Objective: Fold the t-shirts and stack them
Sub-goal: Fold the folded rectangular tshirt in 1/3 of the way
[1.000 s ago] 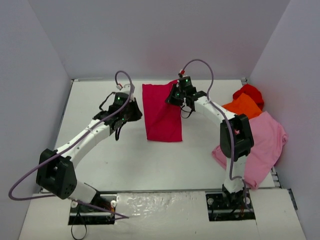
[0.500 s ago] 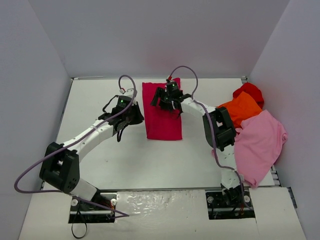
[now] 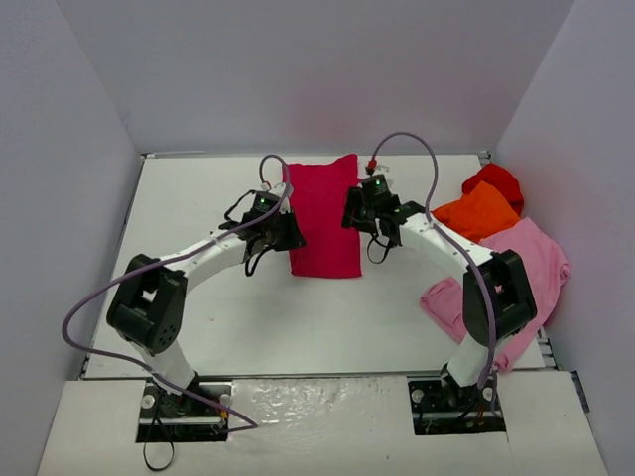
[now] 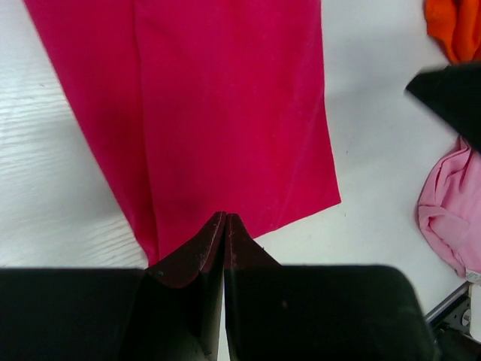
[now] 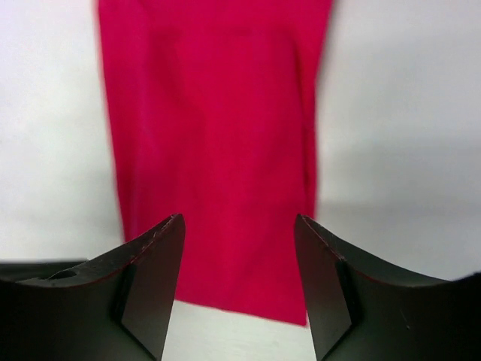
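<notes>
Right gripper (image 3: 355,212) spread, empty, at right edge of crimson-magenta t-shirt (image 3: 322,223); left gripper (image 3: 282,232) pressed together at left edge. Folded strip flat between both arms, long axis near-to-far, equally close to each.

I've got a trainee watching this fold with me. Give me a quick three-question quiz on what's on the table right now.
1. True or false: both grippers are shut.
2. The crimson t-shirt is: A) crumpled in a heap, B) lying flat, folded into a long strip, C) hanging from a gripper.
3. How many other shirts are heaped at the right side of the table?

Key
1. False: the left gripper is shut, but the right gripper is open.
2. B.
3. Three: the orange t-shirt, the light pink t-shirt and the red t-shirt.
</notes>
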Controlling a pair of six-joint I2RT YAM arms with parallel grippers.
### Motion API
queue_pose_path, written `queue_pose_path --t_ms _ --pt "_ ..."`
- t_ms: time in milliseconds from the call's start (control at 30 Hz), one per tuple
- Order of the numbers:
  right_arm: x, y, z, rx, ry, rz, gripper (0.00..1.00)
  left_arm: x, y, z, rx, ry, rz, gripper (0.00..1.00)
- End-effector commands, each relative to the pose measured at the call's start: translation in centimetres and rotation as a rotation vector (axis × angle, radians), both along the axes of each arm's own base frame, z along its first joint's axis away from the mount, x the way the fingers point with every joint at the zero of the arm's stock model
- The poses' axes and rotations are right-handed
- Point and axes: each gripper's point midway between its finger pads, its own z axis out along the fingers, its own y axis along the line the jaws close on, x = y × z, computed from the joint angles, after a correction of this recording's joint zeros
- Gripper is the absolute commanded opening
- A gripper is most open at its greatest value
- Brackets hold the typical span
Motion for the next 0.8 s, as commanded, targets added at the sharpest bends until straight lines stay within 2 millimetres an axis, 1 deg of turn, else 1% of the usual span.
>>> queue_pose_path --t_ms 0,67,100,200,233,267,367,433,533,633,700,767 --pt "-5.1 -2.8 -5.8 -0.077 0.209 -0.015 0.61 1.4 -2.9 2.2 -0.112 -0.021 -0.048 0.00" --pt "-7.5 -2.7 -7.7 -0.044 0.286 0.007 0.63 1.5 -3.0 0.8 -0.088 0.019 -0.052 0.00" --pt "-8.2 -2.8 -8.3 -0.033 0.306 0.007 0.64 1.7 -3.1 0.6 -0.083 0.015 -0.055 0.00" --pt "-10.8 -3.5 -9.7 0.006 0.361 -0.038 0.66 2.8 -3.4 1.0 -0.072 -0.016 -0.060 0.00" --pt "-10.7 -3.4 -9.2 0.026 0.348 -0.050 0.66 2.9 -3.4 0.8 -0.066 -0.014 -0.058 0.00" --pt "-11.5 -3.4 -9.4 0.056 0.357 -0.063 0.67 3.3 -3.4 0.9 -0.055 -0.019 -0.055 0.00" --pt "-13.1 -3.4 -10.0 0.141 0.378 -0.088 0.67 4.9 -4.0 2.6 -0.051 -0.069 -0.062 0.00" --pt "-13.7 -3.6 -10.5 0.187 0.381 -0.119 0.67 5.6 -4.4 2.6 -0.051 -0.077 -0.062 0.00" --pt "-14.4 -3.2 -11.2 0.241 0.396 -0.134 0.67 7.2 -5.4 4.0 -0.070 -0.114 -0.066 0.00" --pt "-14.6 -3.3 -12.0 0.258 0.399 -0.160 0.67 8.4 -6.2 2.9 -0.067 -0.107 -0.077 0.00" --pt "-14.8 -3.4 -12.6 0.263 0.409 -0.171 0.66 9.1 -6.7 3.1 -0.075 -0.122 -0.085 0.00" --pt "-14.6 -3.0 -12.9 0.297 0.412 -0.184 0.65 9.7 -7.1 2.1 -0.071 -0.114 -0.091 0.00"
